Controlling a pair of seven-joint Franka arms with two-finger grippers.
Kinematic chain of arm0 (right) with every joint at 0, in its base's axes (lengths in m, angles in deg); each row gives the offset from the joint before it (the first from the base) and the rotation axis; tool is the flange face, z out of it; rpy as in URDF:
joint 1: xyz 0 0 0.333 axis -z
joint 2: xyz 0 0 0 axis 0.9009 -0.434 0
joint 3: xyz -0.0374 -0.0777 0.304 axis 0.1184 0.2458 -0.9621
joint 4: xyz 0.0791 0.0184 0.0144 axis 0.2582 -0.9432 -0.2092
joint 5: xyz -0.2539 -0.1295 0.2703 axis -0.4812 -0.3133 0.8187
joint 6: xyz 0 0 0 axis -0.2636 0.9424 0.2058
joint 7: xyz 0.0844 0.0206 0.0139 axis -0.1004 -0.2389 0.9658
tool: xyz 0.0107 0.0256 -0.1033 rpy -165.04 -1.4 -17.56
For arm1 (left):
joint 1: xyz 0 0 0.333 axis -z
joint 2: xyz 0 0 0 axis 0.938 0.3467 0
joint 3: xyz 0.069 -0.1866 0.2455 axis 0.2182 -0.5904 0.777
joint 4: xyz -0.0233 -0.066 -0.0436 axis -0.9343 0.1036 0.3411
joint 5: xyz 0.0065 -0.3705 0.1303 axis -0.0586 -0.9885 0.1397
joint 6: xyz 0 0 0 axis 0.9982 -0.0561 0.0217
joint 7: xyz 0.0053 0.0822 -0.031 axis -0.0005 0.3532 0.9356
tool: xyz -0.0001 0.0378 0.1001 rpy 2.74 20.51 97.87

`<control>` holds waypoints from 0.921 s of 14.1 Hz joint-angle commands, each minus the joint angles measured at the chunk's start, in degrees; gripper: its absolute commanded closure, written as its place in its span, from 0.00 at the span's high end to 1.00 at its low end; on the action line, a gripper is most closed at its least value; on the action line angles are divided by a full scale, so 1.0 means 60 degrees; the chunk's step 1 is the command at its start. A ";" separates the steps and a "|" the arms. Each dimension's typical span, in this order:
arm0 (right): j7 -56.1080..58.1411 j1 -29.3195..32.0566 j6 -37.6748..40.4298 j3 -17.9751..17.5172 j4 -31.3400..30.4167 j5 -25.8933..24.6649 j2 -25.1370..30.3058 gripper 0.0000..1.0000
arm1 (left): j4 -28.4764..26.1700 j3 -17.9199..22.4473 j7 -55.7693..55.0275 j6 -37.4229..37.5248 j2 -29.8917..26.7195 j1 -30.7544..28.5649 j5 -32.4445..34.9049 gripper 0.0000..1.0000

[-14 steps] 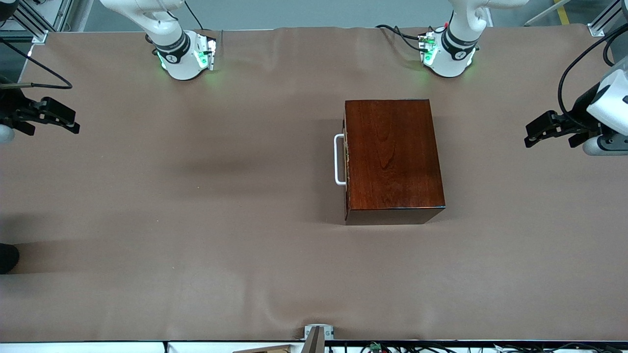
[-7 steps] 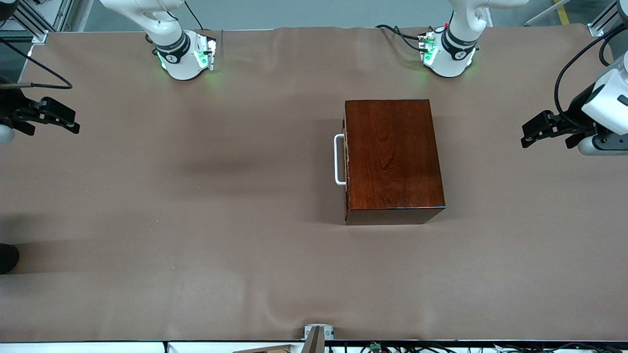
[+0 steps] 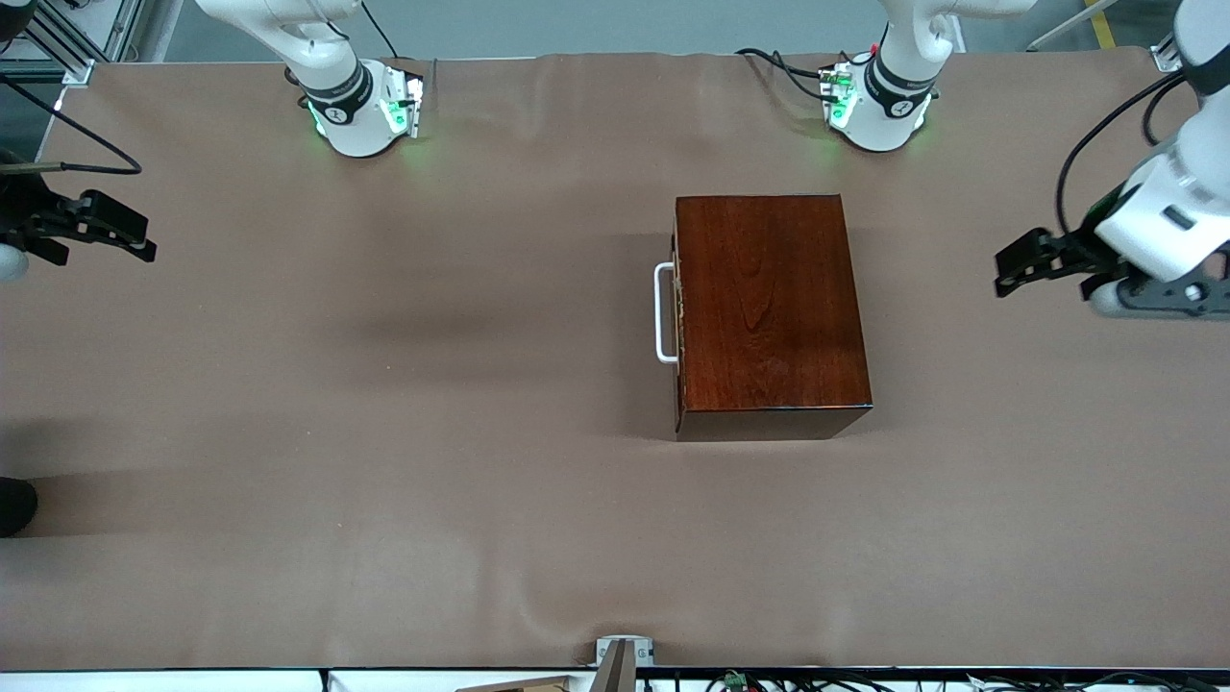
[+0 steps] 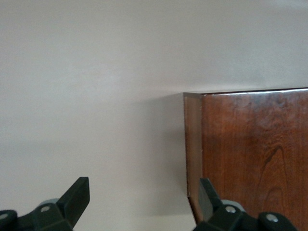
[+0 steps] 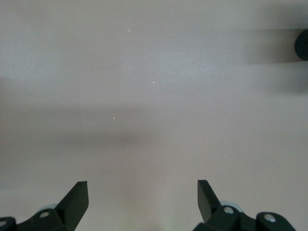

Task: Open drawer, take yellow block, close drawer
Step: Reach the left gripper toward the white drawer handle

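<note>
Front view: the drawer point(image 3: 676, 312) is sitting fully shut in the wooden box point(image 3: 769, 312) on the bench point(image 3: 384, 432), toward the left arm's end. Its handle point(image 3: 663, 313) is facing the right arm's end; the box's long axis is running toward the front camera. The yellow block is not showing. The left gripper point(image 3: 1026, 261) is hovering over bare bench beside the box; the right gripper point(image 3: 115, 231) is waiting.

Left wrist view: fingers point(image 4: 77, 197) are standing apart, the box's corner ahead.

Right wrist view: fingers point(image 5: 77, 197) are standing apart.

Advice: grip the handle mid-span, pull straight.

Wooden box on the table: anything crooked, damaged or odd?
Nothing stands out. The wooden box sits square and flat, its drawer shut with the white handle intact. No yellow block shows.
</note>
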 commanded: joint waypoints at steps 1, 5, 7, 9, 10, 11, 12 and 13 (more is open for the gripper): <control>-0.0099 0.0016 0.0104 0.0034 0.0146 0.0152 -0.0034 1.00 | 0.1087 -0.0399 -0.0467 0.0037 0.0917 0.0308 -0.0197 1.00; -0.0099 0.0016 0.0119 0.0034 0.0146 0.0152 -0.0034 1.00 | 0.1440 -0.0737 -0.1798 0.0037 0.1546 0.1638 -0.0198 1.00; -0.0099 0.0016 0.0133 0.0034 0.0146 0.0152 -0.0019 1.00 | 0.1863 -0.0679 -0.2807 0.0022 0.2014 0.2619 -0.0125 1.00; -0.0099 0.0016 0.0133 0.0034 0.0146 0.0152 -0.0019 1.00 | 0.2129 -0.0664 -0.4431 0.0022 0.2440 0.3586 0.0151 1.00; -0.0113 0.0016 0.0133 0.0034 0.0146 0.0152 -0.0019 1.00 | 0.2231 -0.0635 -0.5121 0.0022 0.2630 0.4055 0.0371 1.00; -0.0114 0.0016 0.0148 0.0034 0.0146 0.0152 -0.0019 1.00 | 0.2537 -0.0635 -0.5679 0.0008 0.2879 0.4407 0.0431 1.00; -0.0114 0.0016 0.0163 0.0034 0.0146 0.0152 -0.0019 1.00 | 0.2685 -0.0635 -0.6134 0.0008 0.3157 0.4759 0.0446 1.00; -0.0114 0.0016 0.0206 0.0034 0.0146 0.0152 -0.0019 1.00 | 0.2730 -0.0621 -0.6501 -0.0065 0.3377 0.5067 0.0447 1.00</control>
